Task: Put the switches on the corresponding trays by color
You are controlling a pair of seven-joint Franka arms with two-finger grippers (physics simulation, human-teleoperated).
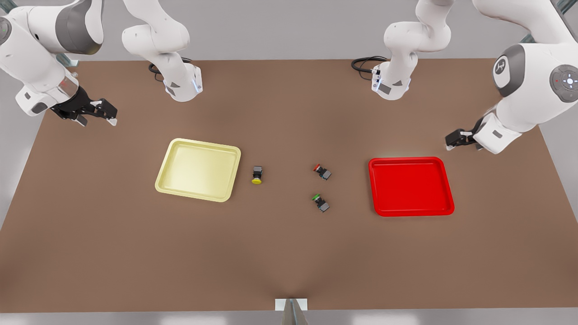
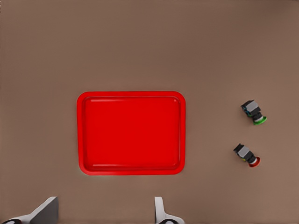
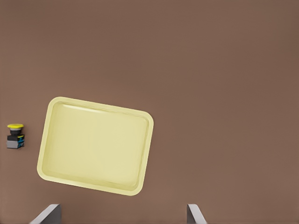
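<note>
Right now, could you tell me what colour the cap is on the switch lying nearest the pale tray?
Yellow; the switch shows best in the front view.

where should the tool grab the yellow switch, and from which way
Best guess: grip the yellow switch by the flat sides of its dark blocky body, coming straight down. It lies on its side with the round cap facing the front view's near edge; the cap looks likelier to slip. The right tool, open, is nearest.
</note>
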